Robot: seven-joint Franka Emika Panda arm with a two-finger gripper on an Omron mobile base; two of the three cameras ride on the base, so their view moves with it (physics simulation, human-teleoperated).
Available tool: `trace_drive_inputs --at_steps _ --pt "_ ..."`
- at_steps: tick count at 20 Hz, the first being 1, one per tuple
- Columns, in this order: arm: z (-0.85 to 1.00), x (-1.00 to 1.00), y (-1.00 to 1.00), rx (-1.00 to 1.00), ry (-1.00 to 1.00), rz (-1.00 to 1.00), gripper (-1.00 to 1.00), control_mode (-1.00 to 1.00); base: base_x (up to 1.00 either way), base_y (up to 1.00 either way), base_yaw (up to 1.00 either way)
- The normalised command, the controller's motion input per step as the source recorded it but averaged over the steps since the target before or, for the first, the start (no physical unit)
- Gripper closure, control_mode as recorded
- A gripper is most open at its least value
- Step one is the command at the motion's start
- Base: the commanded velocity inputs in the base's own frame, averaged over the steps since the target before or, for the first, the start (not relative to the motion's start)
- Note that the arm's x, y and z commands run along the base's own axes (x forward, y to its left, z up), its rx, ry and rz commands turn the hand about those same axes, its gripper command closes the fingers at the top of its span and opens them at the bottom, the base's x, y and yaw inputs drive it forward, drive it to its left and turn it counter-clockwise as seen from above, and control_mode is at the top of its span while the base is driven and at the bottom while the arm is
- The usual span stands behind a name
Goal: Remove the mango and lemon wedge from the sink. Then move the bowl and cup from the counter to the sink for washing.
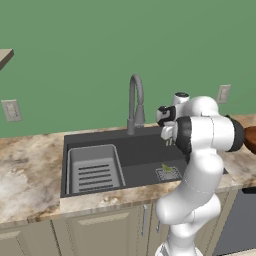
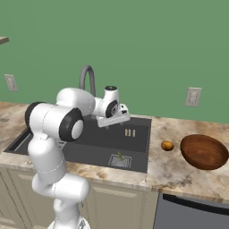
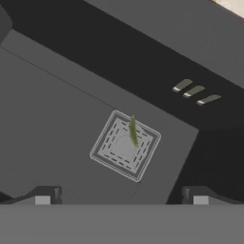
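Note:
The lemon wedge (image 3: pixel 133 130) (image 1: pixel 167 168) (image 2: pixel 120 156), a thin yellowish-green sliver, lies on the square drain at the bottom of the dark grey sink (image 1: pixel 140 150) (image 2: pixel 138 129) (image 3: pixel 57 105). My gripper (image 3: pixel 121 195) (image 1: pixel 169 140) (image 2: pixel 115 120) hangs above the basin, pointing down at the drain, open and holding nothing. The small orange mango (image 2: pixel 167 145) rests on the marbled counter (image 2: pixel 174 170) (image 1: pixel 30 170) just right of the sink. Beside it stands the wide reddish-brown bowl (image 2: pixel 204 151) (image 1: pixel 251 139). The cup is out of view.
A grey gooseneck faucet (image 1: pixel 135 100) (image 2: pixel 87 78) rises behind the basin. A lighter slotted tray (image 1: pixel 95 170) fills the sink's left half. Three overflow slots (image 3: pixel 193 91) mark the basin wall. A dark appliance front (image 2: pixel 192 212) sits below the counter at right.

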Motion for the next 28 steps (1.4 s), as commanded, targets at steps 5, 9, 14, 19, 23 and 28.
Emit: trace_drive_inputs --at_steps 5,9,14,19,23,28 --pt "-0.09 0.09 -0.05 0.0 0.0 -0.07 -1.0 -1.0 0.0 0.0 0.0" --pt "-0.07 0.12 -0.04 0.0 0.0 -0.1 -1.0 -1.0 0.0 0.0 0.0" --pt "-0.08 0.13 0.0 0.0 0.0 -0.04 -1.0 -1.0 0.0 0.0 0.0" --pt "-0.12 0.12 0.0 0.0 0.0 -0.03 -1.0 -1.0 0.0 0.0 0.0" --pt "-0.13 0.11 0.0 0.0 0.0 -0.03 -1.0 -1.0 0.0 0.0 0.0" --pt "-0.15 0.1 0.0 0.0 0.0 -0.01 -1.0 -1.0 0.0 0.0 0.0"
